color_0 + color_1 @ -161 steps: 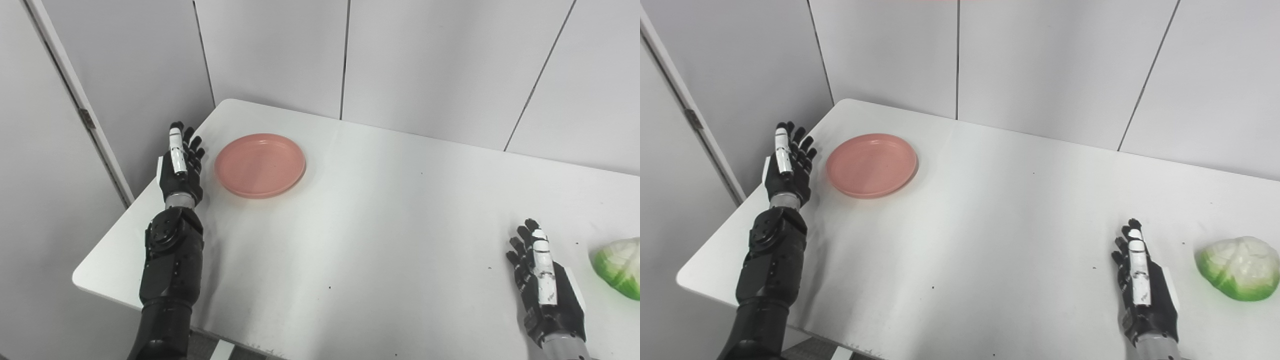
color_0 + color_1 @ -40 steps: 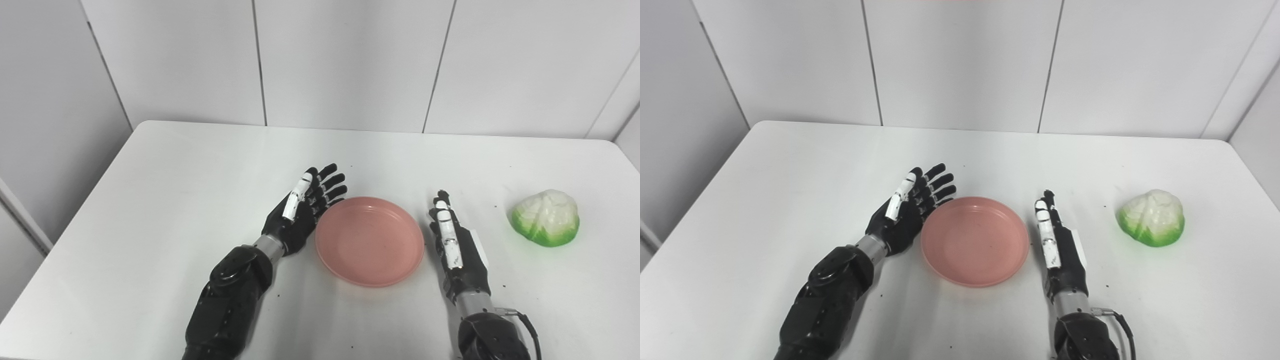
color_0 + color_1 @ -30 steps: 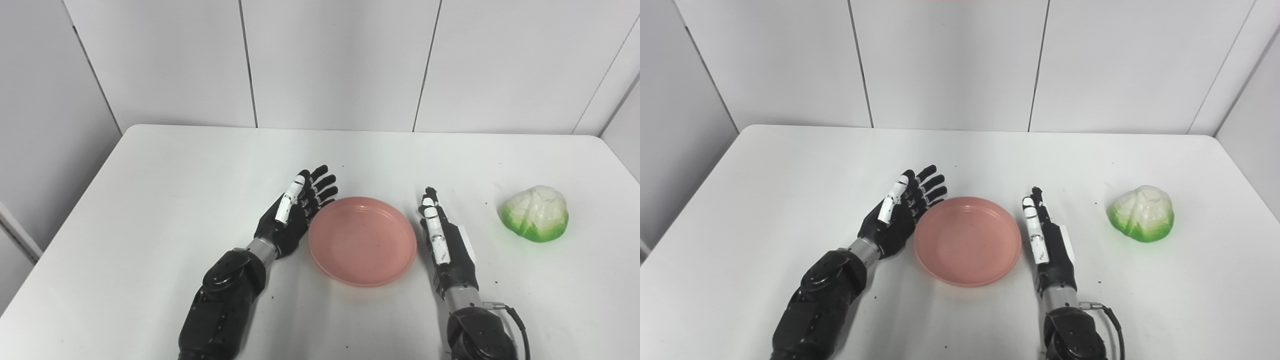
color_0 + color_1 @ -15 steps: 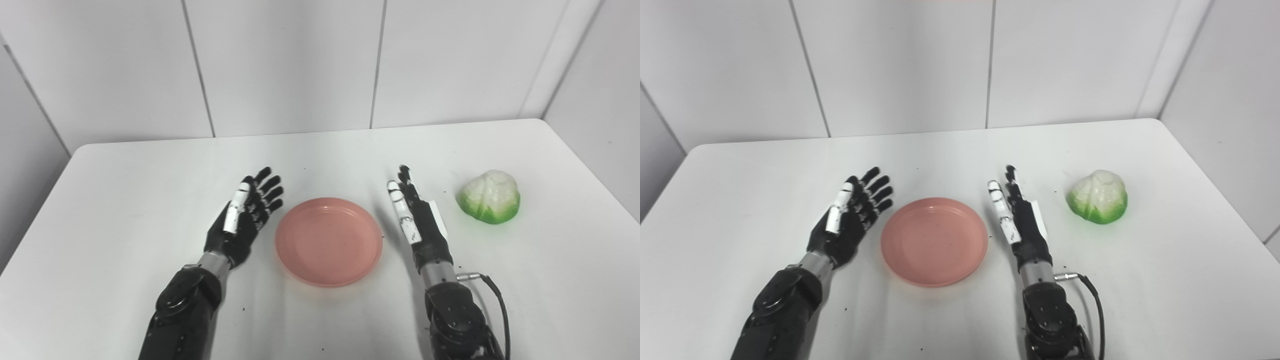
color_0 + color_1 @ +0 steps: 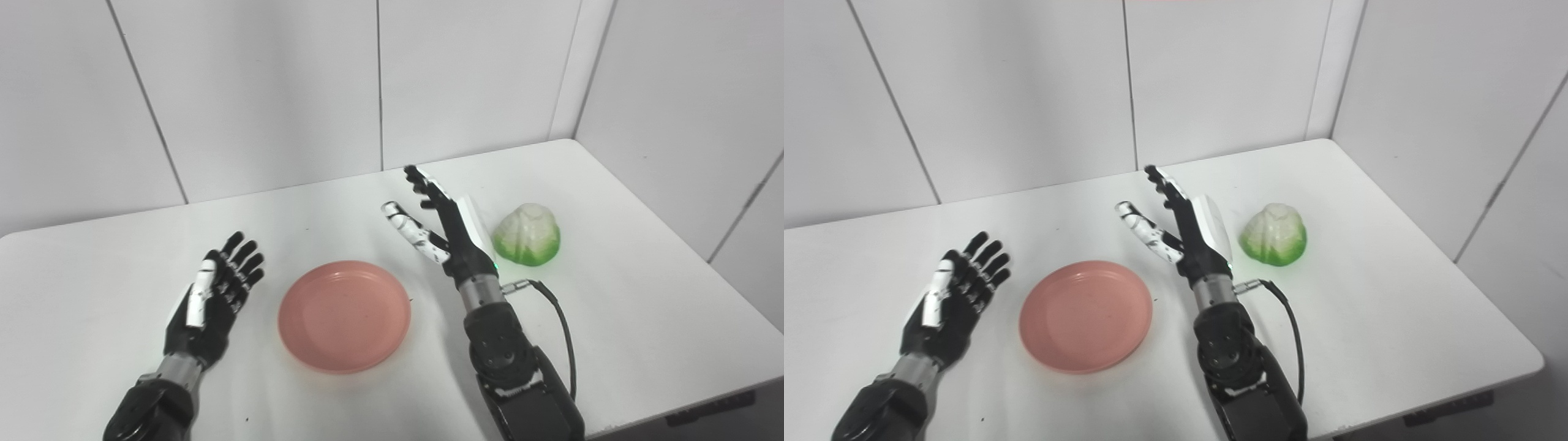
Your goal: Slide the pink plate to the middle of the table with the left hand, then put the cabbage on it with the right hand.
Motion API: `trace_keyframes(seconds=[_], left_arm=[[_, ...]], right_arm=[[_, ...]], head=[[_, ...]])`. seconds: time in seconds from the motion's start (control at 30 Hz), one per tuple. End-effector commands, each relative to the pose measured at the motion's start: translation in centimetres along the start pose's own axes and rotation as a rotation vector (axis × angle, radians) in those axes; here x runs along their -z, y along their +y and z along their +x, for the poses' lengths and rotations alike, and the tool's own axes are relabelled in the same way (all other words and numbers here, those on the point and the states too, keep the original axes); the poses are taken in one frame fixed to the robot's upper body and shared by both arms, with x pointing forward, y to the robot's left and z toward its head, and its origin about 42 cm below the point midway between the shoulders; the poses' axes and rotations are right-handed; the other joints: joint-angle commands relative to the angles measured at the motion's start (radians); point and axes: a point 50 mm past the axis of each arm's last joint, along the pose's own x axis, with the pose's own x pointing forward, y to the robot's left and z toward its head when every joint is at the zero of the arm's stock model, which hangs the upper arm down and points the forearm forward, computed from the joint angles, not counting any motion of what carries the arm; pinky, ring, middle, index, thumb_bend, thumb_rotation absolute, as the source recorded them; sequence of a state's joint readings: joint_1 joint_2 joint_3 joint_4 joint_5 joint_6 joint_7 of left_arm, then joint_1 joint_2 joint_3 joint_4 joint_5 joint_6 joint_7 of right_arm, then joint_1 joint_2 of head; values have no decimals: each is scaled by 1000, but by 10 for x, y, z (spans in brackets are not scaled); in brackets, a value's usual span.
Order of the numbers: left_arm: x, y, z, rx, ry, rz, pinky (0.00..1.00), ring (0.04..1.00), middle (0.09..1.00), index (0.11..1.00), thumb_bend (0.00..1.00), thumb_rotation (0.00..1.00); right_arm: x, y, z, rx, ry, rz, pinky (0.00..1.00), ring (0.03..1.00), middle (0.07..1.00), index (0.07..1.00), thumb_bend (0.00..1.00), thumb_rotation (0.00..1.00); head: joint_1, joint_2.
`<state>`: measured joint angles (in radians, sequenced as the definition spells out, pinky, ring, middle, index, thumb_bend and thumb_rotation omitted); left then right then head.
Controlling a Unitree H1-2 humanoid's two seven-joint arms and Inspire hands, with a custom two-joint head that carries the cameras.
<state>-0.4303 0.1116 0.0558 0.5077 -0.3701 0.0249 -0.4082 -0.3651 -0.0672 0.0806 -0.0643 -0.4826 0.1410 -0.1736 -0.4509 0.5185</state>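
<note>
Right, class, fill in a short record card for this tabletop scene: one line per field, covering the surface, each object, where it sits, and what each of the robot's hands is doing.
surface: white table
plate: round pink plastic plate, empty, flat on the table between the two hands
cabbage: green and white cabbage, on the table right of the right hand, untouched
left hand: left hand, open, holding nothing, left of the plate and apart from it
right hand: right hand, open, raised, fingers spread, beside the cabbage

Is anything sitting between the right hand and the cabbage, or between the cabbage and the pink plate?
Nothing lies between the open right hand and the cabbage. That hand and its forearm stand between the cabbage and the pink plate.
</note>
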Motion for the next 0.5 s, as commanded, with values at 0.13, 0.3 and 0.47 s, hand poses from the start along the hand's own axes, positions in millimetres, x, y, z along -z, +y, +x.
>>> trace_keyframes(seconds=[0.13,0.3,0.47], left_arm=[[34,28,-25,-73,145,-48,960,944,949,940,402,1000],[33,34,-25,-82,153,-64,956,934,939,933,392,1000],[32,39,-26,-88,158,-76,951,929,936,929,382,1000]], right_arm=[[-25,-38,24,132,-137,-92,770,819,841,862,776,606],[-27,-65,27,195,-152,-186,774,832,847,874,823,537],[-26,-93,28,254,-157,-235,760,829,852,874,865,500]], head=[[-39,-5],[-57,-2],[-84,-5]])
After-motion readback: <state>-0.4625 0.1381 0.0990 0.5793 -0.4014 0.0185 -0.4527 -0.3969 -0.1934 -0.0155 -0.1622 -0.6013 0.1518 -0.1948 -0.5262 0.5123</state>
